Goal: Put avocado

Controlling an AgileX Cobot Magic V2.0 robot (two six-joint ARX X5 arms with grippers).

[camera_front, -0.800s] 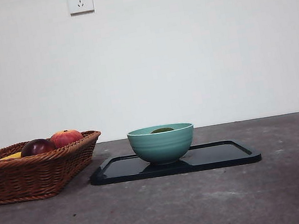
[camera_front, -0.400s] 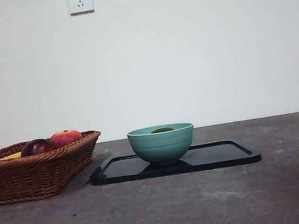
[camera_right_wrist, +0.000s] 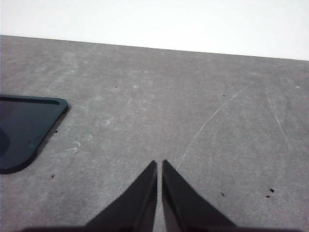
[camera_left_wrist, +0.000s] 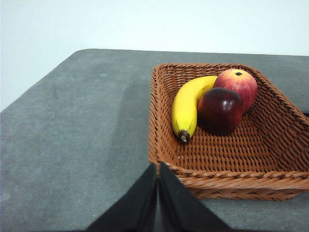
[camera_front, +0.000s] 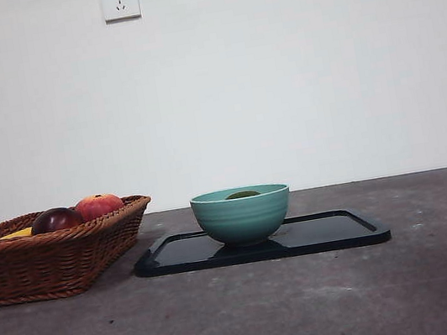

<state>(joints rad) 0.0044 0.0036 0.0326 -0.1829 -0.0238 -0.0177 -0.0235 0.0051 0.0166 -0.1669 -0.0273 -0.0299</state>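
Dark-green avocado (camera_front: 242,194) lies in the teal bowl (camera_front: 242,215) mid-tray (camera_front: 336,230); left gripper (camera_left_wrist: 158,166) and right gripper (camera_right_wrist: 160,164) both pinched together; no writing legible.

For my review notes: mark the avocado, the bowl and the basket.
avocado (camera_front: 242,194), front view, its dark green top showing over the bowl rim.
bowl (camera_front: 243,220), front view, its teal outer wall.
basket (camera_left_wrist: 227,181), left wrist view, its woven near rim.
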